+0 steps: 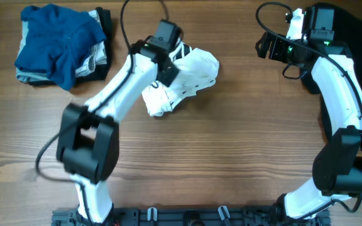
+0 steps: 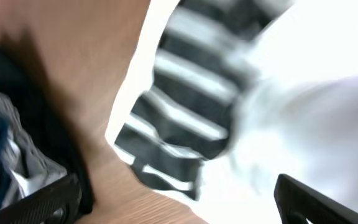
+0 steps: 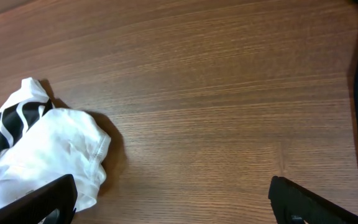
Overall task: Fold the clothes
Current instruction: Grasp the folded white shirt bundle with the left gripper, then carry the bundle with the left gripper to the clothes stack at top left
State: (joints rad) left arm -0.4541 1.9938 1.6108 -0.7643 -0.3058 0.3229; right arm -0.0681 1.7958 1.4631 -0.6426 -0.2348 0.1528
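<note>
Item one: a crumpled white cotton T-shirt with black striped block lettering, lying in a loose heap on the brown wood-grain table, with its lettered part turned toward the far edge. Item two: a bundle of soft blue and grey garments, resting on the table well apart from the T-shirt, on the left arm's side of it and slightly farther back. Item three: a plain black fabric garment, lying on the opposite side of the T-shirt at the right arm's far corner, partly hidden under that arm. Item four: the left gripper, poised directly over the T-shirt's lettered end, its fingers spread wide and holding nothing. The wrist view is blurred, so contact with the cloth cannot be confirmed, though it appears very close. Item five: the right gripper, placed between the T-shirt and the black garment above bare wood, its fingers likewise spread wide apart and empty, clear of the T-shirt.
</note>
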